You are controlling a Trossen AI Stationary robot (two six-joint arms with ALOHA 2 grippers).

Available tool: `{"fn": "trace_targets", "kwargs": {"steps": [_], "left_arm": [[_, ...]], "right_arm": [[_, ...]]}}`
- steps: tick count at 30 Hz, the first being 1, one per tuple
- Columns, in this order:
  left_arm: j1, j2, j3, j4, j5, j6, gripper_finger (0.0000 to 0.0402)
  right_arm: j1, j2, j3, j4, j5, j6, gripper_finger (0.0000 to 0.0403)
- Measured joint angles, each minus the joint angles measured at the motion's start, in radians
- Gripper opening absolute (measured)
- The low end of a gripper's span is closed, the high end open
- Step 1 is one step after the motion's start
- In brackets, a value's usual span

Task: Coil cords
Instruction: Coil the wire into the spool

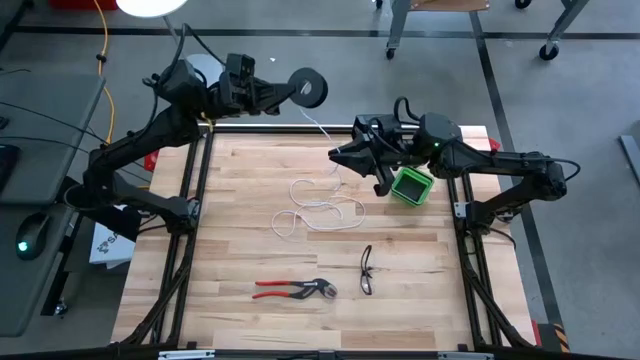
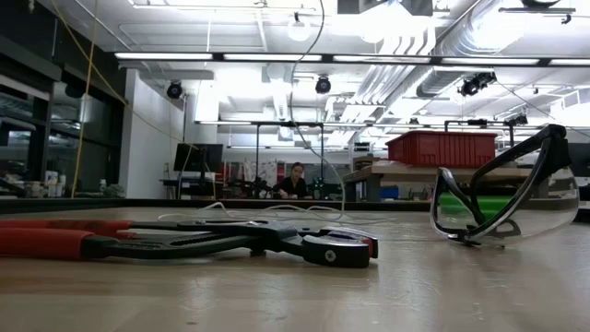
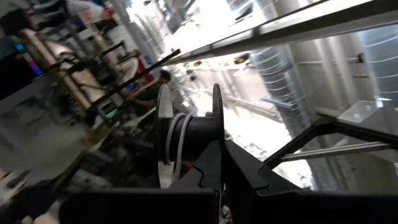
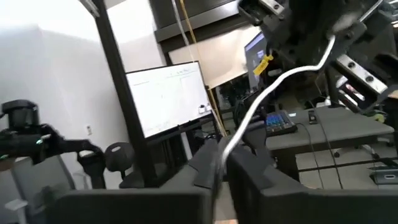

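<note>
White cord (image 1: pixel 318 208) looped mid-table, running up-back to black spool (image 1: pixel 307 87), L tool (image 1: pixel 283 92) clamps spool, R tool (image 1: pixel 338 156) pinches cord.

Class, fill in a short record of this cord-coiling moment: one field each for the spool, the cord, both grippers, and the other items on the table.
spool: black spool, held up beyond the table's far edge, a few white turns on it
cord: white cord, loose loops on the table's middle, one strand rising to the spool
left gripper: shut on the spool
right gripper: over the table's far side, shut on the cord
other items: red-handled pliers, glasses, green box by the right arm
</note>
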Motion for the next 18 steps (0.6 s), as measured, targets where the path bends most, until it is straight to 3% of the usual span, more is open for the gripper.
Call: {"fn": "trace_targets", "kwargs": {"steps": [11, 18], "left_arm": [[0.034, -0.085, 0.000, -0.264, 0.003, 0.062, 0.0000], [0.048, -0.106, 0.000, -0.311, 0.012, 0.059, 0.0000]], "right_arm": [[-0.001, -0.053, 0.000, -0.016, -0.039, -0.027, 0.0001], [-0.010, -0.078, 0.000, -0.075, -0.026, -0.044, 0.0000]]}}
